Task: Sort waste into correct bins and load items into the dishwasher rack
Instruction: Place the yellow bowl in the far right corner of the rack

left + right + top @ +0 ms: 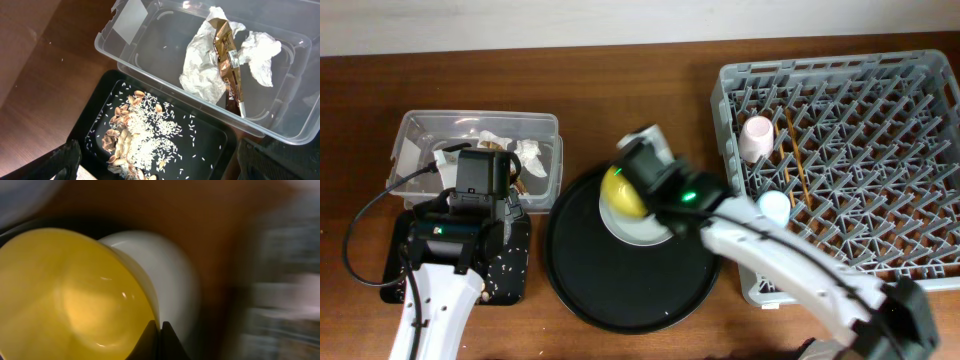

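Right wrist: yellow bowl (65, 295) in gripper (160, 330)

blur smears the dishwasher rack (280, 240) beyond the plate (175, 275).

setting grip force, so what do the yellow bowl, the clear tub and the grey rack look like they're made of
The yellow bowl is probably plastic or melamine, glossy: soft highlights, a slightly translucent glow. The clear tub is thin transparent plastic: the table shows through its walls. The rack looks like matte grey moulded plastic, judging by its uniform lattice.
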Motion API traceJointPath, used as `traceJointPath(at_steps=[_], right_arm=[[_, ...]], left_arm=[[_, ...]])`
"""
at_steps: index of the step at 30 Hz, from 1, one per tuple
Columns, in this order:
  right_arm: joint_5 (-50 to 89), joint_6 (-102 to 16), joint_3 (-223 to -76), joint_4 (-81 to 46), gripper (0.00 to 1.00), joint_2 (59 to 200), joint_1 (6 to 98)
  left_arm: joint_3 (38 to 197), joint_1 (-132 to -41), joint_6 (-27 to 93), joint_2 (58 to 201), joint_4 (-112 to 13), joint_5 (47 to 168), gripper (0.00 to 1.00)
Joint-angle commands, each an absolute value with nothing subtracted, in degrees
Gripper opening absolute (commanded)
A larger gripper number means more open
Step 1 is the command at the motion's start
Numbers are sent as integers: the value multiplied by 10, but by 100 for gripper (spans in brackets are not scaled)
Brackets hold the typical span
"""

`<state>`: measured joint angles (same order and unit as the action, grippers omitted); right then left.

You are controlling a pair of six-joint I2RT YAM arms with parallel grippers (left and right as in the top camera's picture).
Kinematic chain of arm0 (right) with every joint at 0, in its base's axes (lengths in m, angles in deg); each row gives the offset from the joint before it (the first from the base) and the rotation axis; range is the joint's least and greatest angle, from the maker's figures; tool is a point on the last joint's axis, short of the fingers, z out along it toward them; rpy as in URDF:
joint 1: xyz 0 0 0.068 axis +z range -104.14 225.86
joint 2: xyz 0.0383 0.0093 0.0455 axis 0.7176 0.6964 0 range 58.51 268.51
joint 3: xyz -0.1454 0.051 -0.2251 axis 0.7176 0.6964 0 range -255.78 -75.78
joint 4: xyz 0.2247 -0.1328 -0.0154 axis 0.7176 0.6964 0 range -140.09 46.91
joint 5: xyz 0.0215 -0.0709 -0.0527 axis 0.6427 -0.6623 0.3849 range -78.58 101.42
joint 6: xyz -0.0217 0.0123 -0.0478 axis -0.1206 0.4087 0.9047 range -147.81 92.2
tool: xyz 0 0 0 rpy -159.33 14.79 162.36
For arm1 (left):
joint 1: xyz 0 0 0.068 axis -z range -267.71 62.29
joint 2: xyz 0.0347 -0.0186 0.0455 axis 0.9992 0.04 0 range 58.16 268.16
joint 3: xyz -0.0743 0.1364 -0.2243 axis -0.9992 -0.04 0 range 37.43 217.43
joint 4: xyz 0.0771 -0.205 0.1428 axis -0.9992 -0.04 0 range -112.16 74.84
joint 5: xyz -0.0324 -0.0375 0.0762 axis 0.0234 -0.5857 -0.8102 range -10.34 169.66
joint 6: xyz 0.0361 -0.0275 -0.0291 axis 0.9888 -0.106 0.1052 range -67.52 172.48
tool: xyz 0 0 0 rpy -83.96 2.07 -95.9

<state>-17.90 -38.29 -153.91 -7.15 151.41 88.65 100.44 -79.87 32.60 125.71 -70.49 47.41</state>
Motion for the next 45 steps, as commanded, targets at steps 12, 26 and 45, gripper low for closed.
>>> traceJointPath(at_steps=[12, 26, 45], right_arm=[[-611, -229, -1550, -375, 4, 1524, 482], [-499, -216, -1550, -395, 4, 1676, 353], [-447, -216, -1550, -285, 5, 1731, 480]], left_arm=[[1004, -800, 330, 1257, -706, 478, 99], [1004, -800, 330, 1257, -706, 478, 99], [1004, -800, 330, 1257, -706, 478, 99]])
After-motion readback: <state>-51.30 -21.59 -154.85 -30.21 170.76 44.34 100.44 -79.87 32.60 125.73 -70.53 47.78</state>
